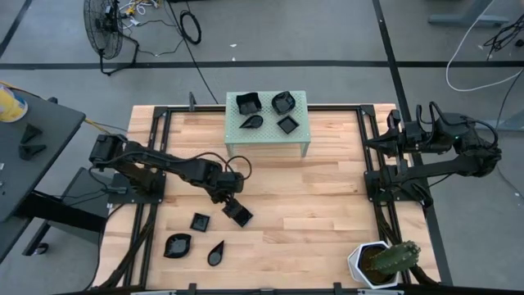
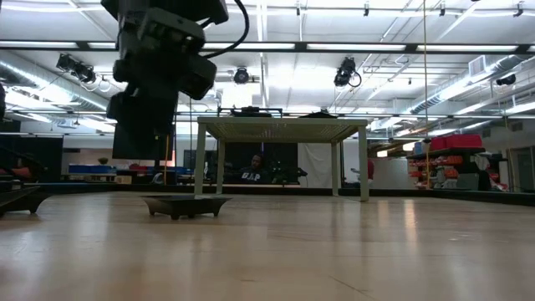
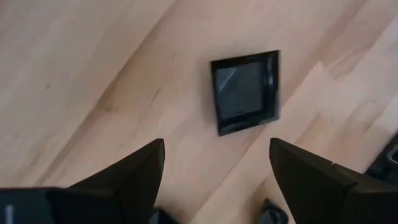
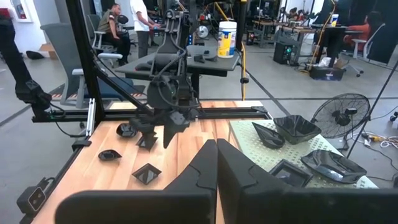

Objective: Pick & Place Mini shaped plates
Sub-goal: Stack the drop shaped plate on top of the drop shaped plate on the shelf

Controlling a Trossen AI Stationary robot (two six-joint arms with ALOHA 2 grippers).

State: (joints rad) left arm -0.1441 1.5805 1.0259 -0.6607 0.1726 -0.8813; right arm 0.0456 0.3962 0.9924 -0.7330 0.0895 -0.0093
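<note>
Eight mini shaped plates are in sight, and the count splits evenly. Four sit on top of the pale green perforated stand (image 1: 266, 135) at the far edge of the table: a large square one (image 1: 248, 103), a wavy one (image 1: 283, 102), a leaf-shaped one (image 1: 252, 121) and a small square one (image 1: 287, 124). Four lie on the wooden tabletop (image 1: 327, 205) on the left arm's side: a square plate (image 1: 238, 214), a smaller square plate (image 1: 201, 221), a broad leaf dish (image 1: 177, 245) and a teardrop dish (image 1: 217, 253).

The left gripper (image 1: 230, 199) hangs just above the square plate (image 3: 245, 91) with its fingers (image 3: 134, 174) spread wide and nothing between them; the plate rests flat on the wood, free of any hold. The right gripper (image 4: 216, 163) is parked at the right side of the table, fingers pressed together and empty.

Judging by the layout, the job looks about half done, though which way the plates travel cannot be told from this moment alone. If the stand is the goal, four plates are left to lift; if the table is, four remain up there. The white pot with a cactus (image 1: 381, 262) stands apart at the near right corner
</note>
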